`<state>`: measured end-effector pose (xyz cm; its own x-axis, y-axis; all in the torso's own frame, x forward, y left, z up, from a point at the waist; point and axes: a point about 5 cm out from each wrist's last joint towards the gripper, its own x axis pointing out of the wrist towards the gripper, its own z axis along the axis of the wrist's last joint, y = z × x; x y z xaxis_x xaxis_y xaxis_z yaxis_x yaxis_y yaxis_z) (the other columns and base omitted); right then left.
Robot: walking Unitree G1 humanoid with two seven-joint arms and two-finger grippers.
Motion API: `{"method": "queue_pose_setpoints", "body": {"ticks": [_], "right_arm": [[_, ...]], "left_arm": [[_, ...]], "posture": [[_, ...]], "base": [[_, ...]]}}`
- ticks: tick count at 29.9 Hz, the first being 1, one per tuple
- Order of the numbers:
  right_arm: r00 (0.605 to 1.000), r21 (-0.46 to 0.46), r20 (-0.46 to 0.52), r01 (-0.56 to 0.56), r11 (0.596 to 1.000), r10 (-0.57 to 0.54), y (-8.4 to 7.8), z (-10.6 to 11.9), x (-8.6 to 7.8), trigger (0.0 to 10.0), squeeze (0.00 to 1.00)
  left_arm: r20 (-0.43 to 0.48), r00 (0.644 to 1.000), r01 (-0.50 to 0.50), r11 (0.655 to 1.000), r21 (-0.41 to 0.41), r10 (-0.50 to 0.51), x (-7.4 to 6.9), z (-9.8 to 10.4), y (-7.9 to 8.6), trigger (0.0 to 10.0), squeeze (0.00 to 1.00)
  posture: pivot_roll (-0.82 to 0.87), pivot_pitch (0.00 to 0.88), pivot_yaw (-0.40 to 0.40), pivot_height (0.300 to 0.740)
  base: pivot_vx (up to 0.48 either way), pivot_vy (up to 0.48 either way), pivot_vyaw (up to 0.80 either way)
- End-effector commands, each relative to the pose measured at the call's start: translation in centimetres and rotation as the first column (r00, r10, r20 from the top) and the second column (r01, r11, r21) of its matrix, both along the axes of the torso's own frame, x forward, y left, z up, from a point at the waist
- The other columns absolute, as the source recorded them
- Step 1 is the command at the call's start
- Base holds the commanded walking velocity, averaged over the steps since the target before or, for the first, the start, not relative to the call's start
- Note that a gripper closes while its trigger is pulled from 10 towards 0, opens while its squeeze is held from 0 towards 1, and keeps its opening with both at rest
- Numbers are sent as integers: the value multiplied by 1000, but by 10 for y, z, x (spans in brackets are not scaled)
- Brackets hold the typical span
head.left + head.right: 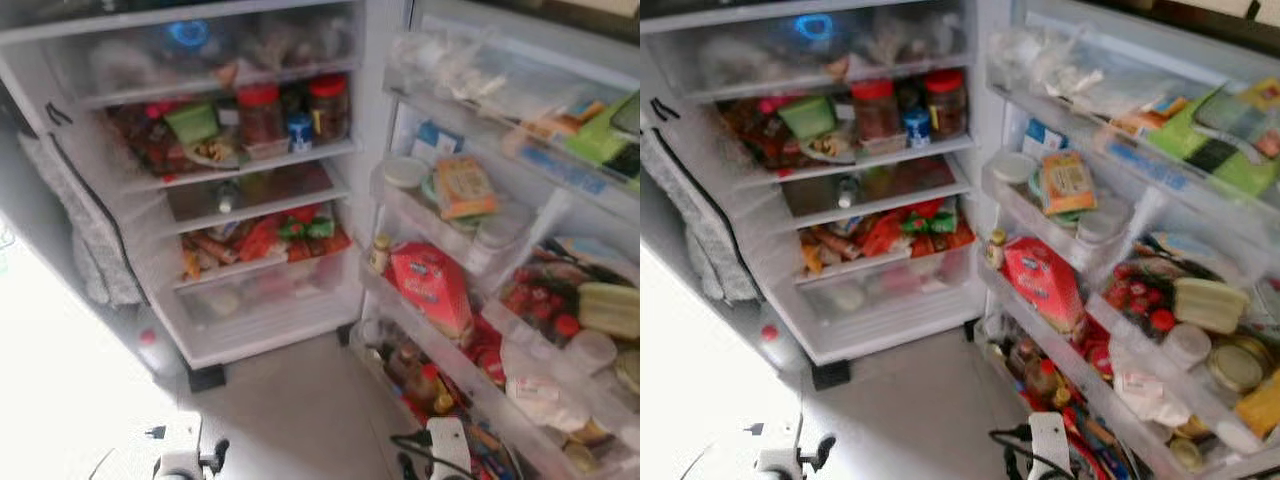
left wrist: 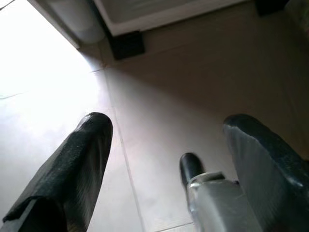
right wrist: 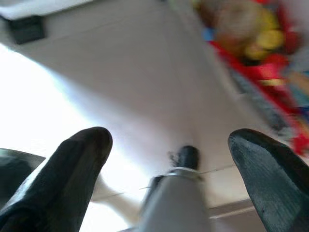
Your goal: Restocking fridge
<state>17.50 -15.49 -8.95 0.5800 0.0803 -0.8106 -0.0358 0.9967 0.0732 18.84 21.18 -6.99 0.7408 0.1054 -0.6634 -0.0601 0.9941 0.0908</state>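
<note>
Fridge [image 1: 375,150] stands open ahead, door swung to right, packed door racks. Near: left tool [image 2: 164,159] hangs low over tiled floor [image 2: 193,72], fingers spread, holding nothing. Right tool [image 3: 169,169] likewise low over floor, fingers apart, empty, beside bottom door rack. Mid: red packet [image 1: 432,285] leaning in door rack, orange carton [image 1: 463,187] in rack above. Far: two red-lidded jars [image 1: 262,112] on inner shelf, green tub [image 1: 193,122] left of them, clear drawer [image 1: 262,292] at bottom.

Grey towel [image 1: 92,235] above tiled floor [image 1: 290,400]
</note>
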Motion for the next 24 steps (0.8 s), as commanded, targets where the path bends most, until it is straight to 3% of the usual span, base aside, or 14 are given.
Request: {"method": "queue_pose_setpoints", "body": {"ticks": [1, 24], "right_arm": [[1000, -8, 0, -3, 1000, 3, -3, 0, 0, 10000, 0], [999, -15, 21, 40, 999, -40, -4, 1, 2, 10000, 0]], "left_arm": [[-12, 1000, -5, 1000, -7, 5, -1, -1, -2, 10000, 0], [-18, 1000, 1, 1000, -8, -1, 1, -1, -1, 10000, 0]], "posture": [[-48, 58, 24, 740], [-71, 58, 34, 740]], "base": [[0, 386, 0], [0, 382, 0]]}}
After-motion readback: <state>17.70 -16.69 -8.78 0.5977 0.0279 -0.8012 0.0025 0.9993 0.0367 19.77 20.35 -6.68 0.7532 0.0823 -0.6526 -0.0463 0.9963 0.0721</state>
